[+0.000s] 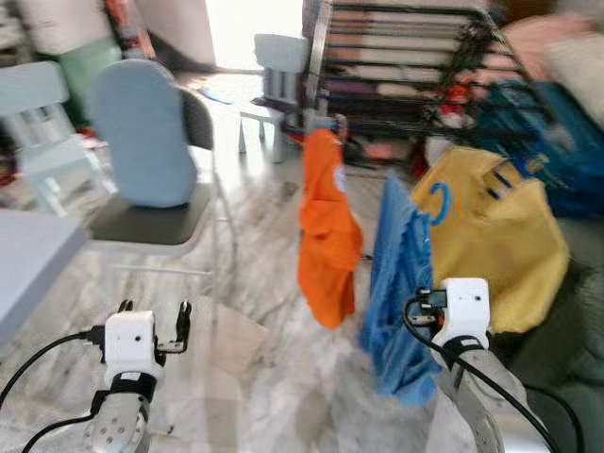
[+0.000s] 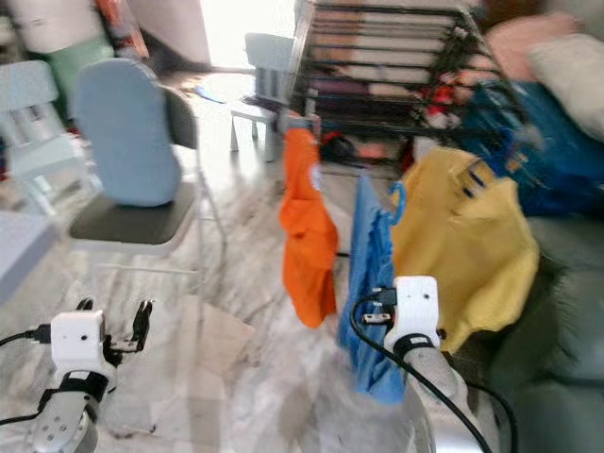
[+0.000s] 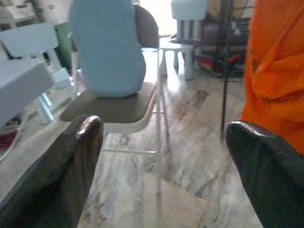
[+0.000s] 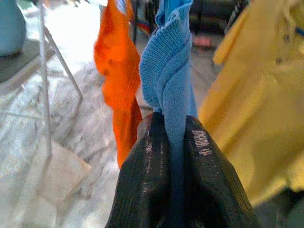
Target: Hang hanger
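The right gripper is pinching a fold of a blue knitted garment between its two black fingers, clamped tight on the cloth as the right wrist view is showing. That garment is hanging from a blue plastic hanger, whose hook is curling up just above the cloth; whether the hook is sitting on anything cannot be told through the blur. The garment is dangling in front of the right arm, between an orange garment on its left and a yellow garment on its right. The orange one is hanging from the near edge of a dark metal drying rack that is standing behind all three pieces. The yellow one is spreading wide beside the blue, with a blue strip showing at its top. The left gripper is hovering low over the pale marbled floor, its fingers standing wide apart with nothing between them. Beyond it a chair with a grey seat and white legs is carrying a light blue cushion against its back. A small pale blue child's chair is standing farther back near the rack.
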Controlling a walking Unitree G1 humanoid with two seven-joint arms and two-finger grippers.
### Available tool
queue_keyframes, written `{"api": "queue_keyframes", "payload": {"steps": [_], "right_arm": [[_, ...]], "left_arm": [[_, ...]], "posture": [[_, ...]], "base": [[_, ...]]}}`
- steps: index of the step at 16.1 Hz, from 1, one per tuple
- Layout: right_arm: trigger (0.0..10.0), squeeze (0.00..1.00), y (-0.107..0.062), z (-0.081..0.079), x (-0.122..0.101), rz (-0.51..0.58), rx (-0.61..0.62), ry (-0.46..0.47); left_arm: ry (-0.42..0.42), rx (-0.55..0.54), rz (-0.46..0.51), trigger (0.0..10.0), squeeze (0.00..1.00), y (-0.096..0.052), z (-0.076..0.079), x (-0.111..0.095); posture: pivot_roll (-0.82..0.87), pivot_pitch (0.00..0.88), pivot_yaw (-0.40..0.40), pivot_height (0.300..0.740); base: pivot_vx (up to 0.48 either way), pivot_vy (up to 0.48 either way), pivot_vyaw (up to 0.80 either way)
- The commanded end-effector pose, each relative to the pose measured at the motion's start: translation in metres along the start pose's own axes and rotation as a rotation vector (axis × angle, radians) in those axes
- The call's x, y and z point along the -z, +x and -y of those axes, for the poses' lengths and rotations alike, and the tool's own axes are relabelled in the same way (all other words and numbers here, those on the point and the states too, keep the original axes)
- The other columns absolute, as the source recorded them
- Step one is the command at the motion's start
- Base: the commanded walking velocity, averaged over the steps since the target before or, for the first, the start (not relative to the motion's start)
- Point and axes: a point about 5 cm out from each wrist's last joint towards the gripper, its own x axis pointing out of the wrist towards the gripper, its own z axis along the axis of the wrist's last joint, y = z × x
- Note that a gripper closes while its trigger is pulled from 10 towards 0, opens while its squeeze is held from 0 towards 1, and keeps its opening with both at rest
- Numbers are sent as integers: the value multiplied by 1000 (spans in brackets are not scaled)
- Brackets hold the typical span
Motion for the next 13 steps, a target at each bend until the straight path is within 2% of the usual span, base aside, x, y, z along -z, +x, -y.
{"api": "queue_keyframes", "payload": {"steps": [1, 7, 13], "right_arm": [[10000, 0, -2, 4, -18, 96, 32, -17], [10000, 0, -1, 7, -17, 101, 78, -25], [10000, 0, 3, 5, -15, 73, 87, 26]], "left_arm": [[-1, 10, 11, 10000, 0, 3, 1, -5], [-7, -1, 1, 10000, 0, 7, -1, -5], [-10, 2, 2, 10000, 0, 9, -1, -6]], "posture": [[-100, 7, -9, 740], [-100, 11, -4, 740], [-103, 9, -2, 740]], "base": [[0, 0, 0], [0, 0, 0], [0, 0, 0]]}}
